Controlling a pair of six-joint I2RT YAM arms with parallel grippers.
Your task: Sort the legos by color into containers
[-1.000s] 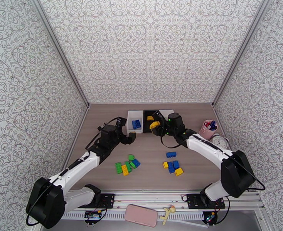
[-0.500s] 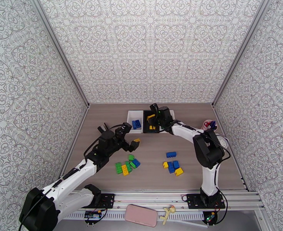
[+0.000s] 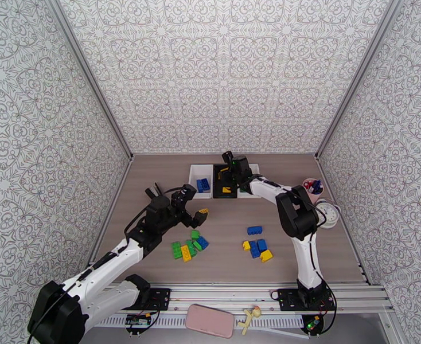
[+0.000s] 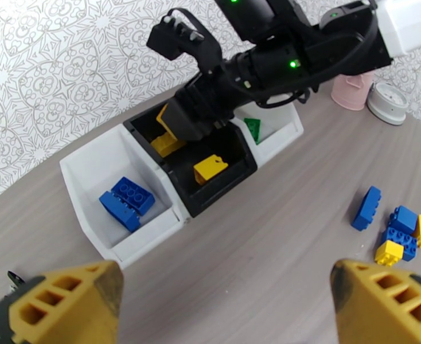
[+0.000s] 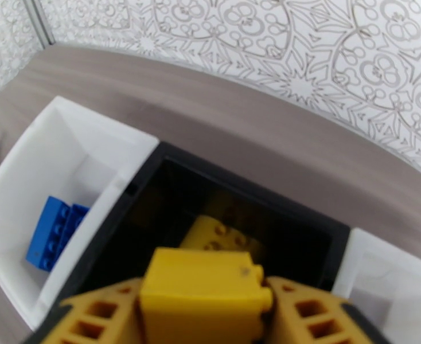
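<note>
Colour sorting, one arm loaded and one bare.
Left gripper (image 4: 227, 308) hangs above the grey-brown wooden table (image 4: 279, 236), its yellow fingers spread wide with nothing between them, near a loose pile of green, yellow and blue studded plastic bricks (image 3: 188, 246). In the row of joined open-top plastic bins, the left white bin (image 4: 84, 184) holds blue bricks (image 4: 127, 200). The black middle bin (image 4: 210, 200) holds a loose yellow brick (image 4: 210, 167), and above it the right gripper (image 3: 227, 178) presses both sides of a chunky yellow studded brick (image 5: 202, 293). The right white bin (image 4: 282, 130) holds a green brick (image 4: 252, 129). Further right lies a cluster of blue and yellow bricks (image 3: 256, 246).
</note>
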